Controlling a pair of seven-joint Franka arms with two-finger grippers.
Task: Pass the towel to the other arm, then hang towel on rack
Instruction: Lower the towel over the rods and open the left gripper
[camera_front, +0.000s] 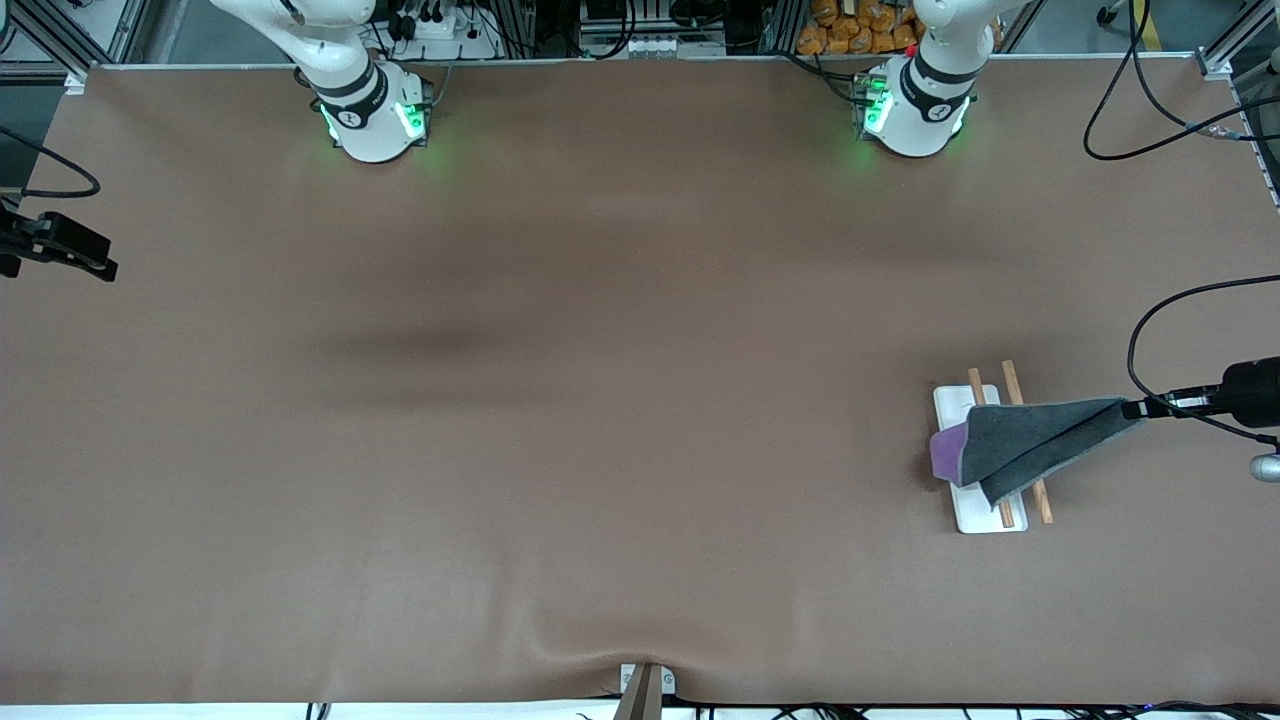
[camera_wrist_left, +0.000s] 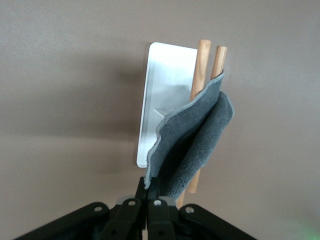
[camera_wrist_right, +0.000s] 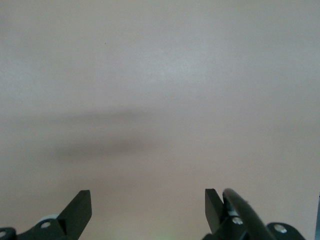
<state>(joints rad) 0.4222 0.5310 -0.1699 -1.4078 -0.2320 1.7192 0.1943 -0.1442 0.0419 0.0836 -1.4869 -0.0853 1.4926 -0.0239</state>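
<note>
The towel (camera_front: 1030, 445) hangs stretched over the rack (camera_front: 985, 515), dark grey face up, with a purple corner (camera_front: 945, 452) hanging in the air by the rack's white base. My left gripper (camera_front: 1132, 408) is shut on the towel's other corner and holds it up over the table beside the rack. In the left wrist view the gripper (camera_wrist_left: 152, 187) pinches the grey towel (camera_wrist_left: 195, 140), which drapes across the two wooden rods (camera_wrist_left: 204, 55) above the white base (camera_wrist_left: 165, 75). My right gripper (camera_wrist_right: 147, 205) is open and empty over bare table at the right arm's end (camera_front: 60, 248).
The rack stands toward the left arm's end of the brown table (camera_front: 600, 400). Black cables (camera_front: 1150, 330) loop near that end's edge. A small clamp (camera_front: 645, 685) sits at the table edge nearest the front camera.
</note>
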